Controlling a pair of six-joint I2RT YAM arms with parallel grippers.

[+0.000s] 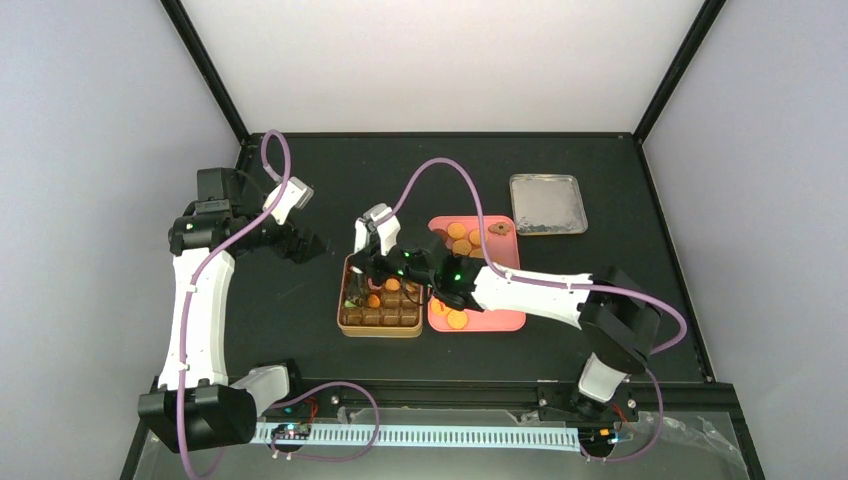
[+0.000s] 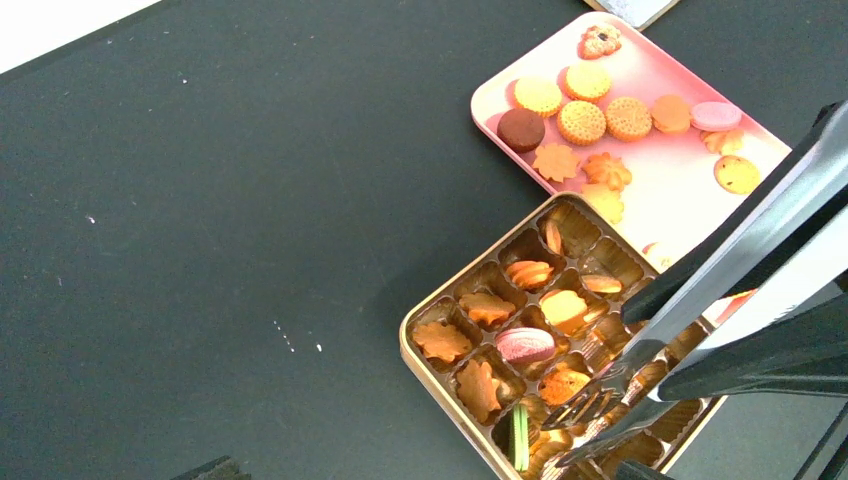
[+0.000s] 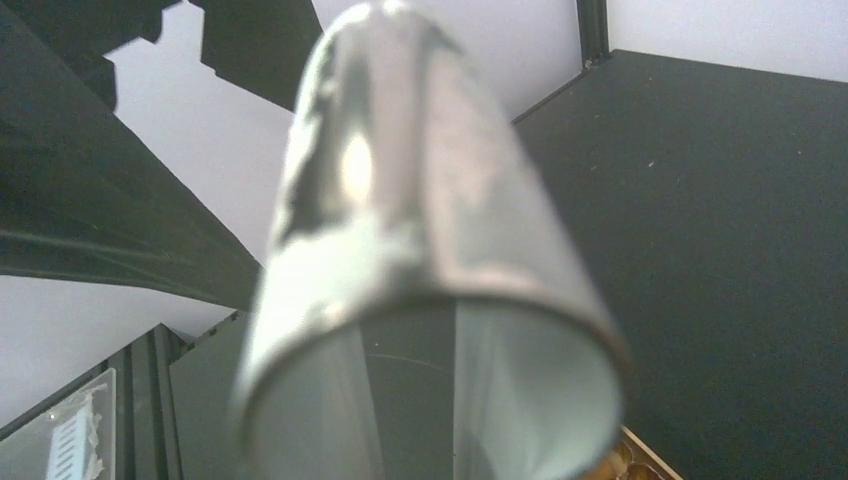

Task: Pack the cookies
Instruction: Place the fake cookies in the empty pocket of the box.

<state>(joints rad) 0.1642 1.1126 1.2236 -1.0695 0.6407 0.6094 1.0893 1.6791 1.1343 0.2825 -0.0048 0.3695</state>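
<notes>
The right gripper [image 1: 368, 262] is reaching across the pink tray [image 2: 672, 192] and is clamping a pair of metal tongs [image 2: 740, 242]; its jaws are pressing on the tong arms from both sides. In the right wrist view the looped end of the tongs is filling the frame, blurred. The serrated tong tips are hanging low over the near compartments of the tin [image 2: 408, 335], almost closed, just beside an orange cookie; whether anything is sitting between the tips cannot be told. The left gripper [image 1: 305, 243] is hovering over the black table [image 1: 300, 330] left of the tin, jaws spread, holding nothing.

The cookies [image 2: 582, 122] are lying in two places. On the pink tray are lying:
- round golden ones with a waffle texture
- two plain yellow rounds
- one dark brown round
- one pale pink round
- several orange leaf shapes
- one flower shape at the far corner

The tin is gold-rimmed, rectangular, and divided into brown glossy compartments. Several are holding one cookie each: orange leaf shapes, a pink round, a yellow piece, a ridged orange one and a green-striped one standing on edge.

A silver rectangular tray [image 1: 547, 195] is resting just by the far right corner of the pink tray.
</notes>
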